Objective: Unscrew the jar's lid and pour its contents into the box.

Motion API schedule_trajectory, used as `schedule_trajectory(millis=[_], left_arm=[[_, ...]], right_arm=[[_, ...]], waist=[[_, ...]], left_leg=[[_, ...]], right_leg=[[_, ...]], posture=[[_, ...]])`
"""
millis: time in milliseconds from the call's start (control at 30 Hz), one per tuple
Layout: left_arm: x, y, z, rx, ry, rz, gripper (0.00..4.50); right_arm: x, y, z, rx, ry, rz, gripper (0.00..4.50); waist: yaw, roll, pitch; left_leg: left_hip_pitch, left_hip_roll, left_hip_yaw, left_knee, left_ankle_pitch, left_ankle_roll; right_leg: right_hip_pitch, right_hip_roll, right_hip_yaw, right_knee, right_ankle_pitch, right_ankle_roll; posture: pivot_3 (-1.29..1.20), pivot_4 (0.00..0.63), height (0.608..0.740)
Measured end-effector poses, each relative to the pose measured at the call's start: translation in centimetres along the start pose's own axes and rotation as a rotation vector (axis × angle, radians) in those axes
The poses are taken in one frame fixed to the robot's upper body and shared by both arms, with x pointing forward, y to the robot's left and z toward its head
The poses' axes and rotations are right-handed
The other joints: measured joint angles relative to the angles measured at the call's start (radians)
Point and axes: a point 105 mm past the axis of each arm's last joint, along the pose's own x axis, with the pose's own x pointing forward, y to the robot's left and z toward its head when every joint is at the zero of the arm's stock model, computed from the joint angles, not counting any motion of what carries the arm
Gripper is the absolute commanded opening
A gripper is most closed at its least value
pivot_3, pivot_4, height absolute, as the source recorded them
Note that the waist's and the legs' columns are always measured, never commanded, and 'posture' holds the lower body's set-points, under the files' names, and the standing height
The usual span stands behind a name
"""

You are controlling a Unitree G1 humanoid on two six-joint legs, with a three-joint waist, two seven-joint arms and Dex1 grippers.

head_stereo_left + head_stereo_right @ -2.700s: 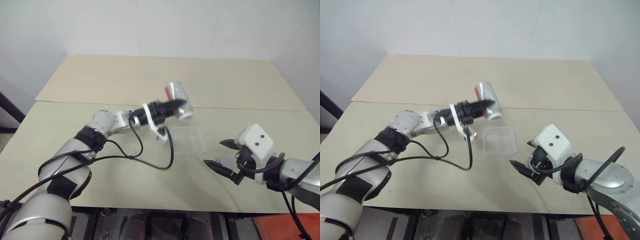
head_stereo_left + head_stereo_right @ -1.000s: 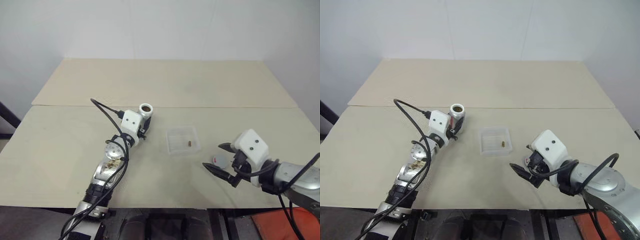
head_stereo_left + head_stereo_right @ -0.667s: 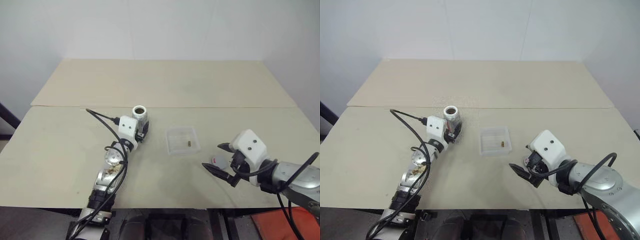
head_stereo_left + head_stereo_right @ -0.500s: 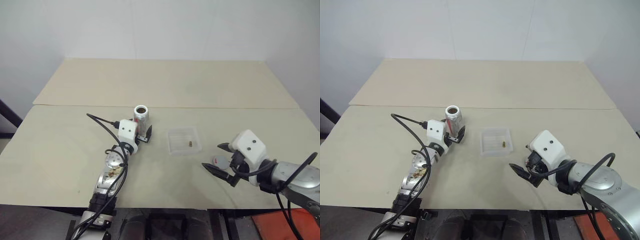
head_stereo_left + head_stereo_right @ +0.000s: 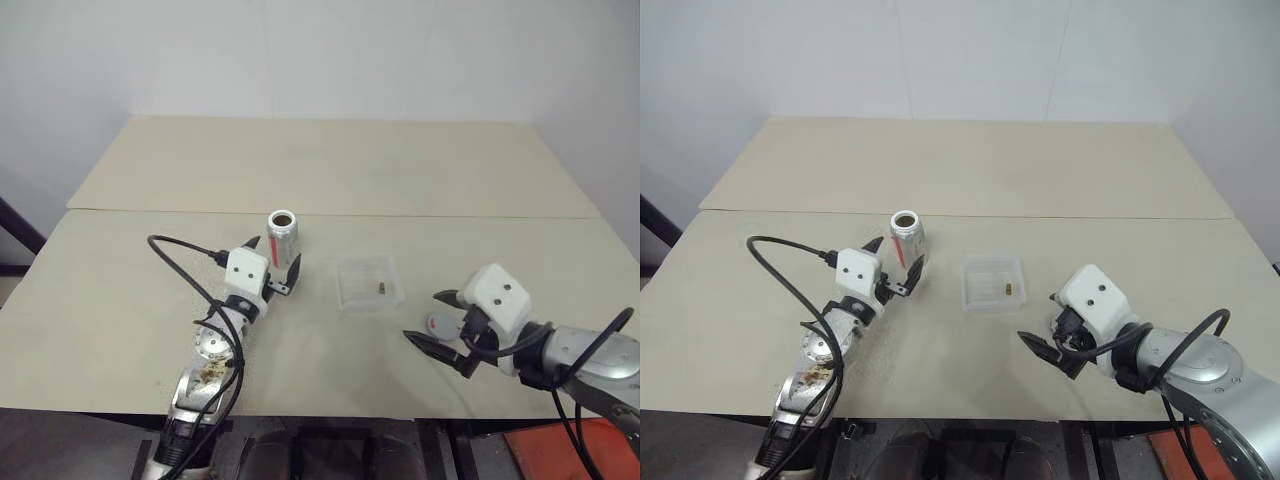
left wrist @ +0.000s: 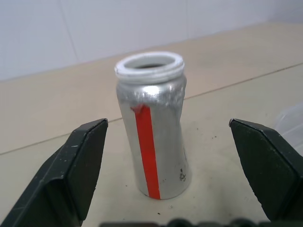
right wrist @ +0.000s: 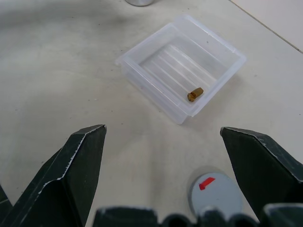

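Black fingers of the left gripper [image 5: 273, 265] stand spread, empty, just short of the upright jar [image 6: 152, 125] (lidless). Right gripper [image 5: 437, 321] gapes near the lid [image 7: 216, 194]; its wrist view shows the pellet [image 7: 194, 94] in the box [image 7: 142, 54].

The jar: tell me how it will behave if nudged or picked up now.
The jar stands upright, tall on a narrow base, so a nudge would probably tip it. Lidless with its pellet in the box, it is likely light. Its smooth metal may slip.

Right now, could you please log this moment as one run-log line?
jar: upright, open | contents: in box | lid: on table | left gripper: open | right gripper: open
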Motion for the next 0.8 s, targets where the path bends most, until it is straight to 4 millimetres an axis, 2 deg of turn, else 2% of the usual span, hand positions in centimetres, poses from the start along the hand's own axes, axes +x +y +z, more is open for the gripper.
schedule_trajectory(millis=[133,233,333,500,633,800], left_arm=[[-1.3,0.8,3.2,0.094,-0.086,-0.079,4.48],[-2.8,1.4,5.1,0.161,-0.099,-0.251,4.48],[-4.5,1.7,5.1,0.112,-0.025,-0.433,4.48],[-6.8,0.5,5.0,0.088,0.027,-0.656,4.48],[-6.9,0.6,4.7,0.082,0.038,-0.655,4.48],[-6.5,0.9,4.7,0.068,0.033,-0.656,4.48]], right_arm=[[-0.6,0.1,-0.3,-0.022,0.013,0.046,4.50],[-1.9,-0.7,-0.2,-0.063,-0.019,0.075,4.50],[-3.3,-1.7,-0.5,-0.109,-0.022,0.107,4.50],[-4.8,-3.1,-1.7,-0.162,0.017,0.125,4.50],[-5.7,-4.4,-2.3,-0.180,0.046,0.096,4.50],[-6.4,-4.9,-2.3,-0.198,0.068,0.078,4.50]], waist=[[-0.001,0.000,0.000],[-0.001,0.001,0.000],[-0.002,0.001,-0.001],[-0.001,0.002,-0.001],[0.000,0.002,-0.001],[0.002,0.002,-0.001]], left_leg=[[0.000,0.000,0.000,0.000,0.000,0.000],[0.001,0.001,0.000,0.000,0.000,0.000],[0.001,0.001,0.000,0.000,0.000,0.000],[0.002,0.000,0.000,0.000,0.000,-0.001],[0.002,0.000,0.000,0.000,0.000,-0.001],[0.002,0.000,0.000,0.000,0.000,-0.001]], right_leg=[[0.000,0.000,0.000,0.000,0.000,-0.001],[0.000,0.000,0.000,0.000,-0.001,-0.001],[0.001,0.000,0.000,0.000,-0.001,0.000],[0.001,0.000,0.001,0.000,-0.001,0.000],[0.001,0.000,0.001,0.000,-0.001,-0.001],[0.001,0.000,0.001,0.000,-0.001,-0.001]], posture=[[0.00,0.150,0.740],[0.00,0.150,0.740],[0.00,0.150,0.740],[0.00,0.150,0.740],[0.00,0.150,0.740],[0.00,0.150,0.740]])
